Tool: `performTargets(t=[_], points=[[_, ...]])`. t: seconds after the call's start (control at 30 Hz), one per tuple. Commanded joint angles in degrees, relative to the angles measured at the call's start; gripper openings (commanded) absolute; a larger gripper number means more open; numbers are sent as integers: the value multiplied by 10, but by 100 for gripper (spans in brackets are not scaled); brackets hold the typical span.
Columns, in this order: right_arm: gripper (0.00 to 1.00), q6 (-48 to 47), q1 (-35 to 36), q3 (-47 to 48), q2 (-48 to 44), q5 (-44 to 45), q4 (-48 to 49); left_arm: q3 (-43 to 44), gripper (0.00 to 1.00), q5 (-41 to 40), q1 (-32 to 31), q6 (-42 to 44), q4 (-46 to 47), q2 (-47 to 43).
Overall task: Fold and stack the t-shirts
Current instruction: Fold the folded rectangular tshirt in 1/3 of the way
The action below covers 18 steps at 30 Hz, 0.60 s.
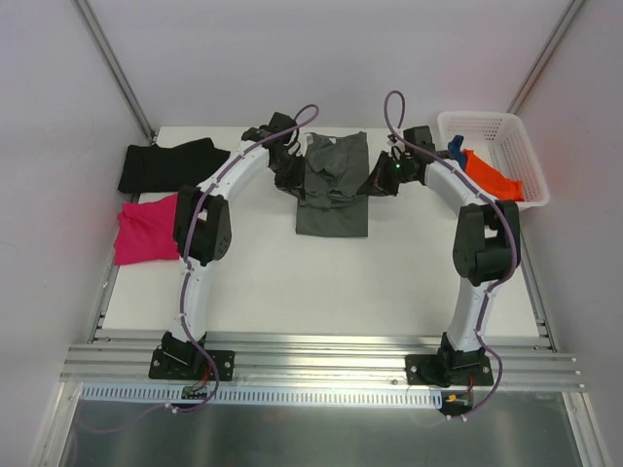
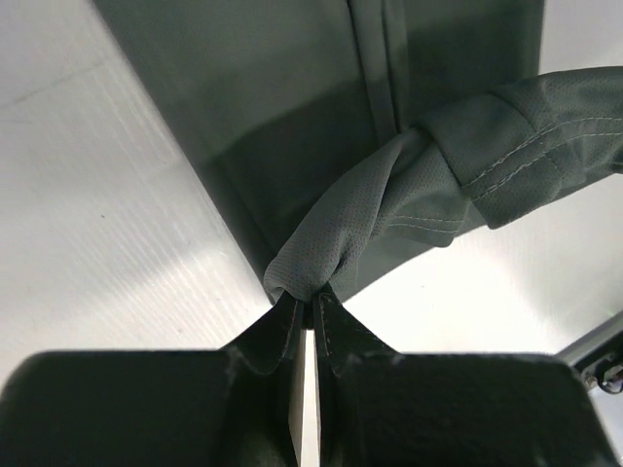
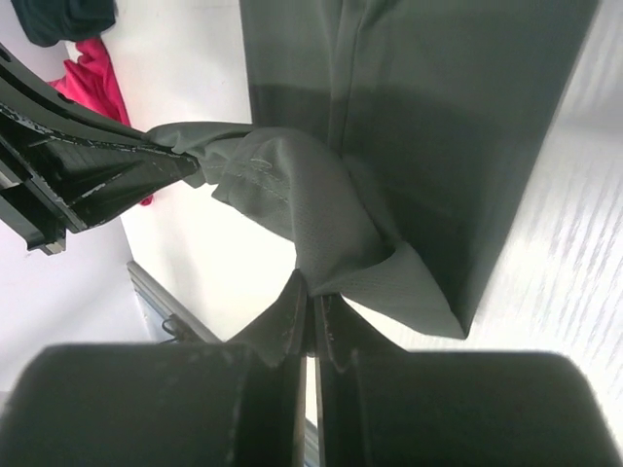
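The grey shirt (image 1: 332, 199) lies on the table (image 1: 292, 282), far middle. The left claw (image 2: 311, 304) and the right claw (image 3: 311, 304) each pinch its cloth tight. It looks soft and floppy; I'd hold the corners.

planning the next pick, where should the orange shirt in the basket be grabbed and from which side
Probably from straight above with the right end effector, once it lets go of the dark grey shirt: the orange shirt lies bunched inside the white basket, whose walls block side approaches. Pinch a raised fold near its middle.
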Motion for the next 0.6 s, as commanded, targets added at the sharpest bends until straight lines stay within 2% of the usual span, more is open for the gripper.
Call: performTargets(t=[0.0,0.33,0.37,0.4,0.43,0.47,0.5,0.53,0.57], points=[[0,-25,-7,38,20,10,16,31,0,-27,10,21,10,16],[1,-73,-14,95,95,40,16,101,0,-66,21,34,42,84],[7,-82,-14,100,100,48,15,104,5,-70,21,33,44,91],[18,-84,-15,105,105,60,12,110,21,-74,21,30,46,95],[27,-90,-14,117,113,68,11,116,64,-82,21,29,49,99],[48,-100,-14,124,116,86,5,118,79,-104,21,24,49,102],[58,-105,-16,131,117,90,3,118,92,-112,21,24,49,101],[66,-109,-15,140,113,92,-2,118,99,-114,21,30,49,99],[73,-112,-14,144,109,94,-5,119,99,-116,21,31,49,93]])
